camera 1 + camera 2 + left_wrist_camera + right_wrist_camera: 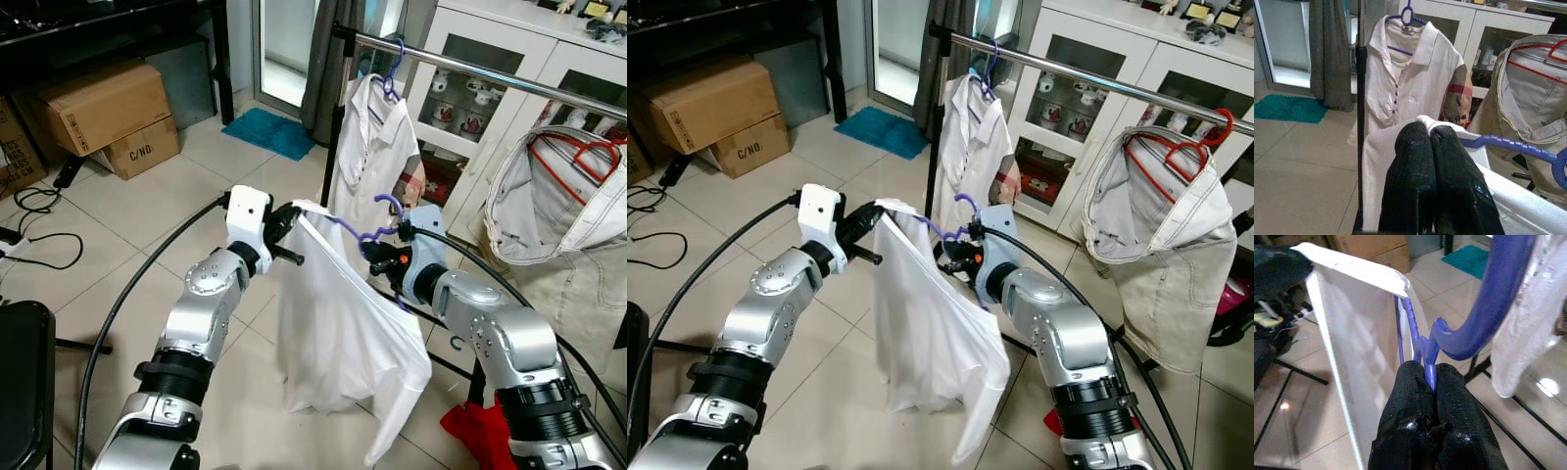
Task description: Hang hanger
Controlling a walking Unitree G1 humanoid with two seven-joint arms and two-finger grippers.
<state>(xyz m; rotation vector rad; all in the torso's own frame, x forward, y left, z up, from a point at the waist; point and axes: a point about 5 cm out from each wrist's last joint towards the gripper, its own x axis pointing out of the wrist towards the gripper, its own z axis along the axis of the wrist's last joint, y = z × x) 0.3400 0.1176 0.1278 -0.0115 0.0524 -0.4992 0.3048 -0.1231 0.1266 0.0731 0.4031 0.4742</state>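
Purple hanger [358,233] pinched in right claw [384,257]; left claw [284,227] clamps its shirt [333,333].

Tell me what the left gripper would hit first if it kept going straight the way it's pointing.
Probably the white polo shirt hanging on the rack. In its wrist view the left gripper, shut on the held white shirt, aims at it, though depth is unclear.

Three hangers [364,235], two cardboard boxes [103,106]

Purple hanger [364,233] w/ white shirt [338,333]; teal mat [266,131], red hanger [578,157], brown boxes [103,113].
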